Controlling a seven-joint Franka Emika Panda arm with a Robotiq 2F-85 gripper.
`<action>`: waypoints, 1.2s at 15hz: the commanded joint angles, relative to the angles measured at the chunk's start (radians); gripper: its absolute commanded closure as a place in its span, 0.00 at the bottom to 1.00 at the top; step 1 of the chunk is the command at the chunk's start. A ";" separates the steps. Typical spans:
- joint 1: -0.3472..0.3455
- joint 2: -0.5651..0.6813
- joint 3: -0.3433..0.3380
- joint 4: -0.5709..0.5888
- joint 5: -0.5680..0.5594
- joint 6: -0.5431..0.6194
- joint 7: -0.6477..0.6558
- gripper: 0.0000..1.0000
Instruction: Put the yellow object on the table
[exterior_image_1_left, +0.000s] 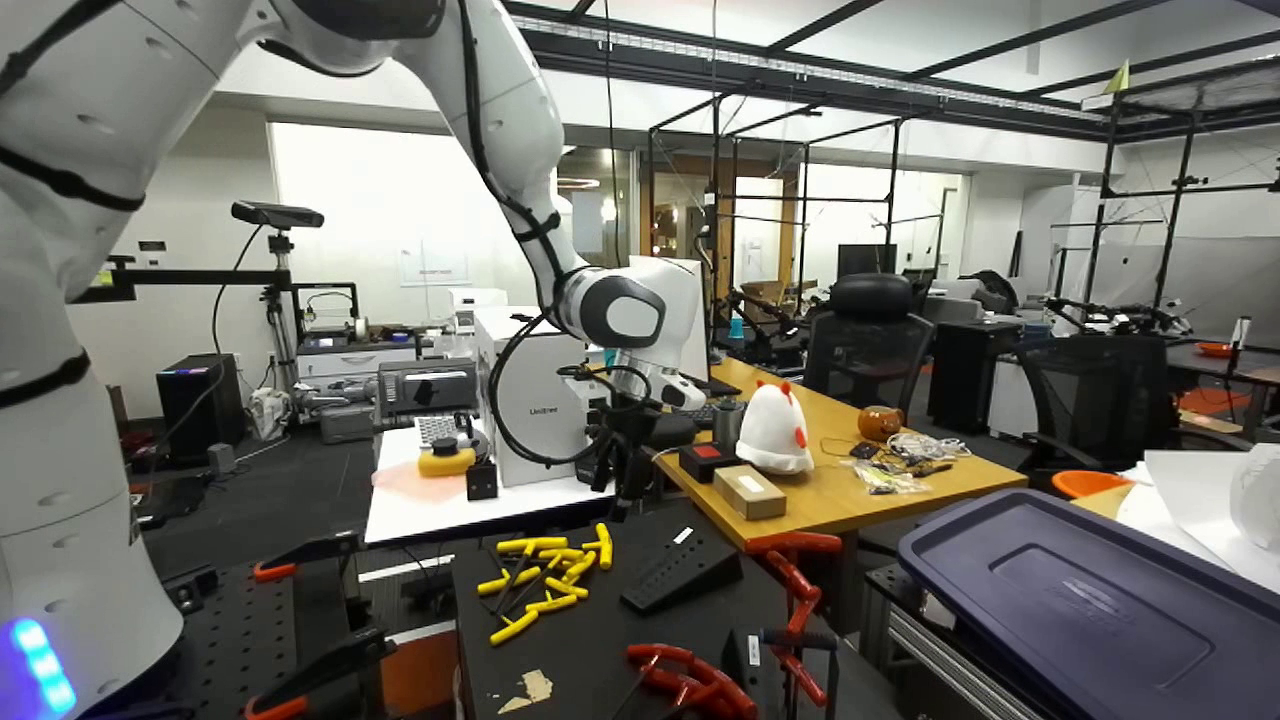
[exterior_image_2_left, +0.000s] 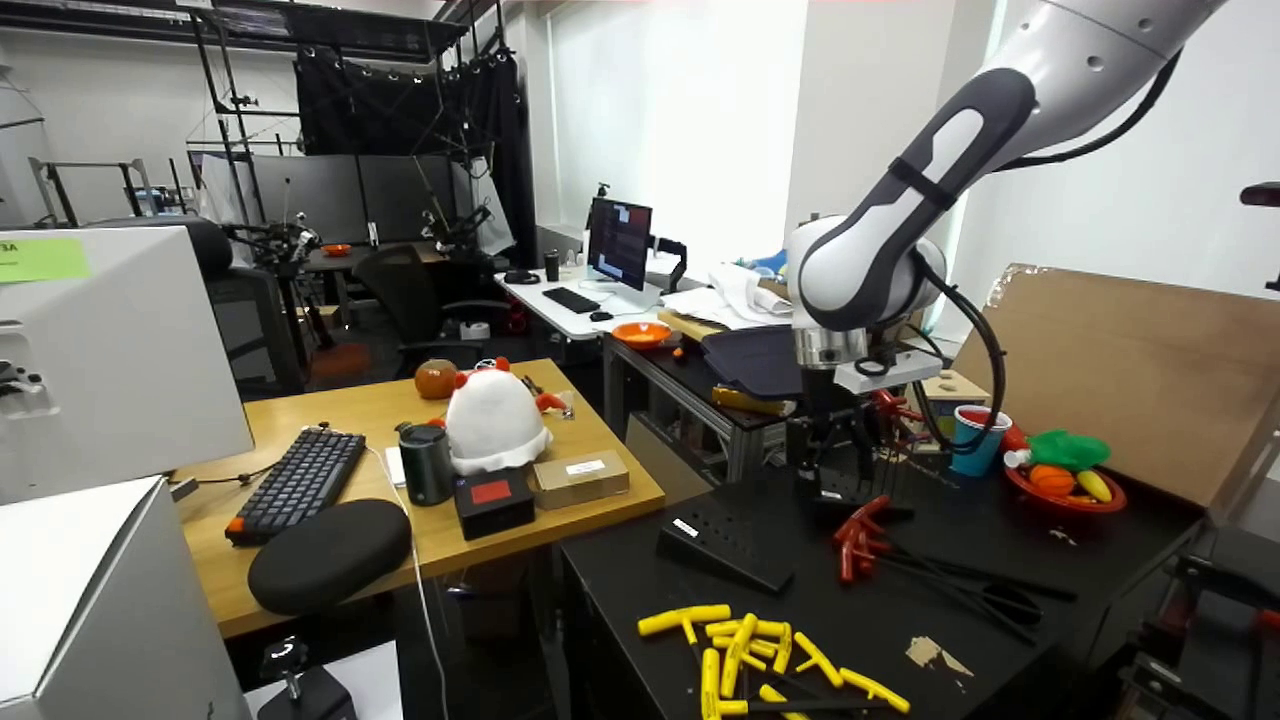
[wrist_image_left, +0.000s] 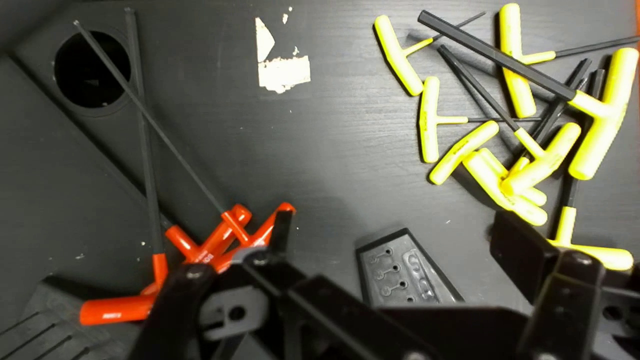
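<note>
Hand (wrist_image_left: 397, 235), black: fingers (wrist_image_left: 522, 247) spread wide, above the desk (wrist_image_left: 330, 160). Yellow-handled wrenches (wrist_image_left: 542, 162), several: lying on the desk in a loose heap, some crossing others. Red-handled wrenches (wrist_image_left: 219, 240): grouped well apart from the yellow, two of them crossing. Block (wrist_image_left: 407, 272), black, sloped, with holes: on the desk, between the two groups in the wrist view. Bowl (exterior_image_2_left: 1068, 508), orange, filled, with a blue cup (exterior_image_2_left: 980, 440) just beside it, in an exterior view.

Yellow handles (wrist_image_left: 521, 93), red handles (wrist_image_left: 220, 241), jaws wide apart
</note>
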 joint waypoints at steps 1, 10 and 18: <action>-0.017 -0.174 -0.003 -0.247 0.043 0.141 -0.057 0.00; -0.015 -0.446 -0.007 -0.497 0.055 0.215 -0.058 0.00; -0.015 -0.590 -0.027 -0.470 0.085 0.102 -0.042 0.00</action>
